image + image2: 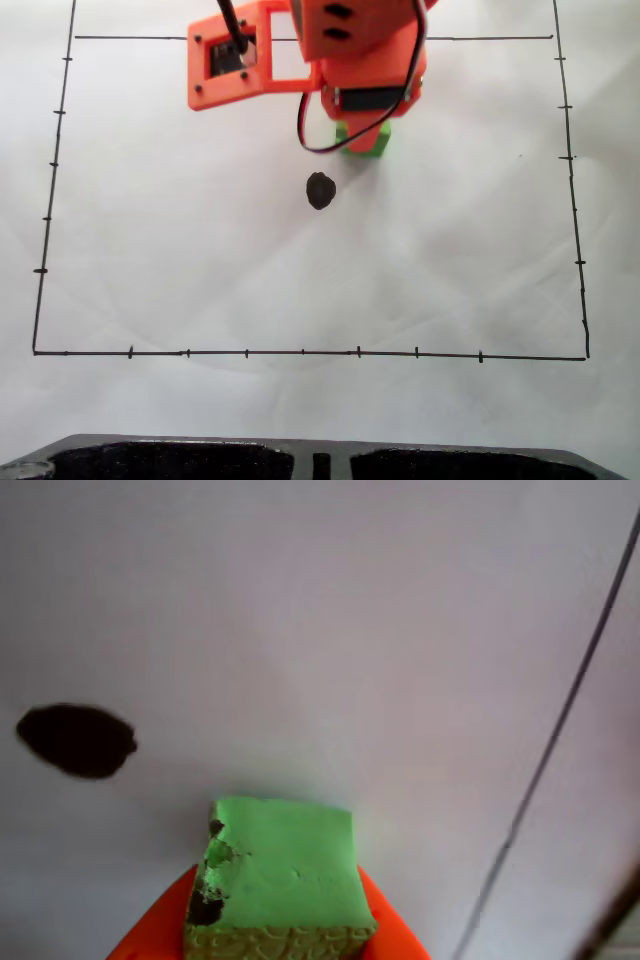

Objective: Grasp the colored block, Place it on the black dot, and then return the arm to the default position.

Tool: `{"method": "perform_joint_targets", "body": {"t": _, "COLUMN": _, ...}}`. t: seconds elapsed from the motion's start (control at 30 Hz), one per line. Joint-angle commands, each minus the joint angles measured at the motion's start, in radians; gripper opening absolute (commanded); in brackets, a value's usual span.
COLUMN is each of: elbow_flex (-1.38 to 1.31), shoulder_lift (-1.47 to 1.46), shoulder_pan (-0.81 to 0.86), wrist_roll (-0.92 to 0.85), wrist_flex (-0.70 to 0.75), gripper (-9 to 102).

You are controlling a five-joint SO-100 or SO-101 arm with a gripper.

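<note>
A: Right, start at the near edge of the fixed view. What lies there?

B: One dark moulded piece (pixel 320 462) along the bottom, with two hollows in it. Beyond it, white paper (pixel 200 260) carrying one hand-drawn black border (pixel 300 352) with tick marks.

A: And inside the border?

B: One black dot (pixel 320 190), a roughly oval blot, bare on the paper. Just past it, a little to the right in that view, one colored block (pixel 368 143), bright green, mostly hidden under the arm (pixel 365 60).

A: Touching the dot?

B: No, near it but apart. In the wrist view the dot (pixel 77 740) sits to the left and the block (pixel 280 875) lower and to the right, with clear paper between them.

A: The gripper?

B: In the wrist view the gripper (pixel 275 920) has orange showing on both sides of the block's base, so it is clasping the one green cube. Dark smudges mark the cube's left face.

A: Anything farther off?

B: One flat orange bracket (pixel 240 65) on the arm's left in the fixed view, and a red and black wire (pixel 305 125) looping down.
</note>
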Motion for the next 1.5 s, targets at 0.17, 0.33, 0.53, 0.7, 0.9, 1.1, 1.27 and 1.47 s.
{"method": "perform_joint_targets", "body": {"t": 0.17, "elbow_flex": -0.133, "shoulder_lift": 0.009, "shoulder_pan": 0.067, "wrist_roll": -0.192, "wrist_flex": 0.057, "gripper": 7}}
{"method": "perform_joint_targets", "body": {"t": 0.33, "elbow_flex": -0.179, "shoulder_lift": -0.040, "shoulder_pan": 0.081, "wrist_roll": -0.265, "wrist_flex": 0.029, "gripper": 7}}
{"method": "perform_joint_targets", "body": {"t": 0.53, "elbow_flex": -0.187, "shoulder_lift": -0.101, "shoulder_pan": 0.106, "wrist_roll": -0.322, "wrist_flex": -0.037, "gripper": 7}}
{"method": "perform_joint_targets", "body": {"t": 0.7, "elbow_flex": -0.187, "shoulder_lift": -0.156, "shoulder_pan": 0.129, "wrist_roll": -0.350, "wrist_flex": -0.080, "gripper": 8}}
{"method": "perform_joint_targets", "body": {"t": 0.9, "elbow_flex": -0.189, "shoulder_lift": -0.193, "shoulder_pan": 0.149, "wrist_roll": -0.382, "wrist_flex": -0.138, "gripper": 8}}
{"method": "perform_joint_targets", "body": {"t": 1.1, "elbow_flex": -0.190, "shoulder_lift": -0.232, "shoulder_pan": 0.147, "wrist_roll": -0.396, "wrist_flex": -0.184, "gripper": 9}}
{"method": "perform_joint_targets", "body": {"t": 1.27, "elbow_flex": -0.196, "shoulder_lift": -0.252, "shoulder_pan": 0.152, "wrist_roll": -0.397, "wrist_flex": -0.204, "gripper": 9}}
{"method": "perform_joint_targets", "body": {"t": 1.47, "elbow_flex": -0.229, "shoulder_lift": -0.264, "shoulder_pan": 0.161, "wrist_roll": -0.403, "wrist_flex": -0.184, "gripper": 9}}
